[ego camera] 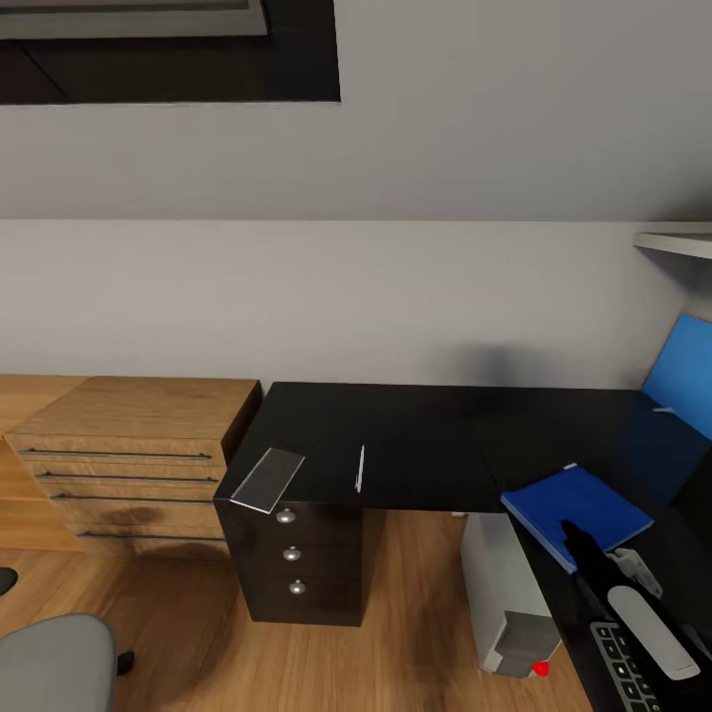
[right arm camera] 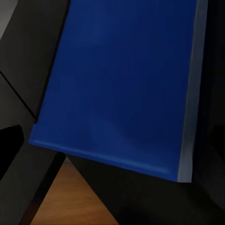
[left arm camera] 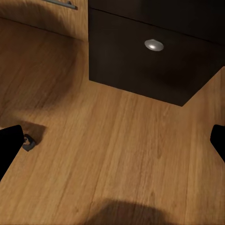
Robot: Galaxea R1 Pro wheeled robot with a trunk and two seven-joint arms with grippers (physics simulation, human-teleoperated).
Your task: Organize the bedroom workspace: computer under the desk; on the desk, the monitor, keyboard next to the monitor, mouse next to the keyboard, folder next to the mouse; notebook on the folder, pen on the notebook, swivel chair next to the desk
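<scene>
**Right gripper above the folder on the desk**

Right gripper [ego camera: 578, 539] hovers over the blue folder [ego camera: 577, 512], which lies flat on the black desk [ego camera: 415, 445]; how far its jaws are parted cannot be told. Left gripper fingertips [left arm camera: 10, 145] stand wide apart over the wooden floor [left arm camera: 112, 154], holding nothing. Beside the folder lies the keyboard [ego camera: 625, 665]; the computer [ego camera: 504, 603] stands under the desk.

The table [ego camera: 415, 435] has a glossy black top and dark drawer fronts with round silvery metal-looking knobs [ego camera: 286, 516], beside a matt grained wooden chest [ego camera: 138, 435], over a smooth wood-plank floor [left arm camera: 112, 159]; the folder [ego camera: 577, 506] looks smooth blue.
</scene>
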